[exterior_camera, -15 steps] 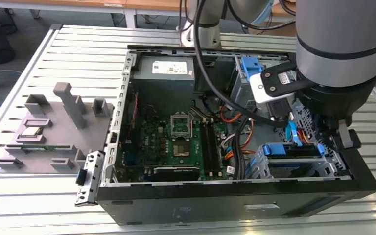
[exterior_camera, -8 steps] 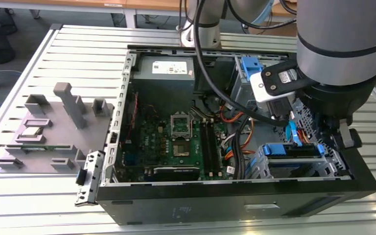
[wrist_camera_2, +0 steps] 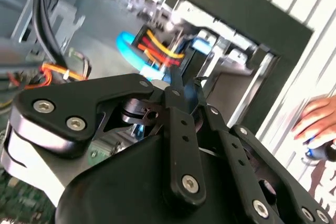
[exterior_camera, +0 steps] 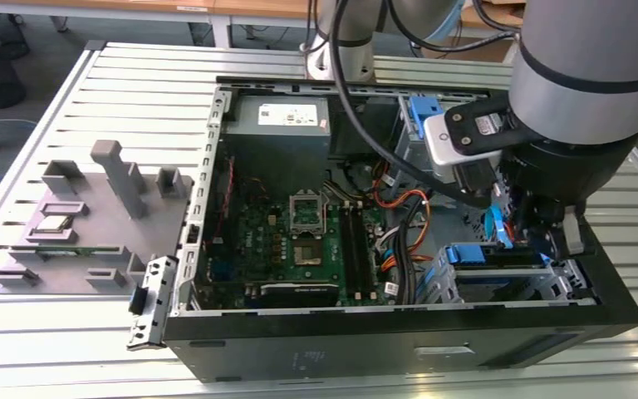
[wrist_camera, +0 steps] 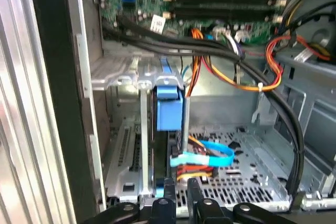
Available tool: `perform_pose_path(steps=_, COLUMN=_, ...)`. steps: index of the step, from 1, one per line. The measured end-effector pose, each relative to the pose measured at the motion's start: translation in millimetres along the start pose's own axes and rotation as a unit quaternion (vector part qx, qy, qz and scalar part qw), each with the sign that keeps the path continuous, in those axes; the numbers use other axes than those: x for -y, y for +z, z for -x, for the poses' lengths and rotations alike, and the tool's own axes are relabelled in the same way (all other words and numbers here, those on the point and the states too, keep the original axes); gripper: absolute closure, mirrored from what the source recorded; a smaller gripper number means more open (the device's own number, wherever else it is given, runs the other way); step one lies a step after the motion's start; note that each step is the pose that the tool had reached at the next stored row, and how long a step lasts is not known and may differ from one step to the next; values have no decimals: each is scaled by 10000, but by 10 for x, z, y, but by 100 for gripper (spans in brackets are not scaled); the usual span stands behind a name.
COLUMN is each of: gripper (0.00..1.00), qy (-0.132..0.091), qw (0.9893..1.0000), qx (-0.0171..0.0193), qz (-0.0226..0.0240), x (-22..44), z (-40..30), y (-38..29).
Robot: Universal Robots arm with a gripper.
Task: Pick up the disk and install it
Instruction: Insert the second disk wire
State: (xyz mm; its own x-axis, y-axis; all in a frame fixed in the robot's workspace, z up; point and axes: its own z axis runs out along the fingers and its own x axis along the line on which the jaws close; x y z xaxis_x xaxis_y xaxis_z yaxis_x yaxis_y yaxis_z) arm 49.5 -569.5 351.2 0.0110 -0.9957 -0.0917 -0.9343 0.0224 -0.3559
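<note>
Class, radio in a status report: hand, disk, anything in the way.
Hand at metal drive cage. Blue-railed silver hard drive edge-on in cage, just beyond hand. Light-blue flat cable close beside.

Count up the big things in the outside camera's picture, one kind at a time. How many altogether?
Computer case: 1
Motherboard: 1
Power supply box: 1
Grey parts holder: 1
Robot arm: 1
Total: 5
</note>
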Motion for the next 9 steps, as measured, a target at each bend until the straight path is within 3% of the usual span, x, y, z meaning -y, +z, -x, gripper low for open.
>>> perform_pose_path(steps=5, gripper=76, qy=40, qw=9990, qx=-12, qz=448, x=13, z=0, y=10)
perform_pose_path(steps=9, gripper=76, qy=71, qw=9967, qx=-22, qz=811, x=24, z=-1, y=18)
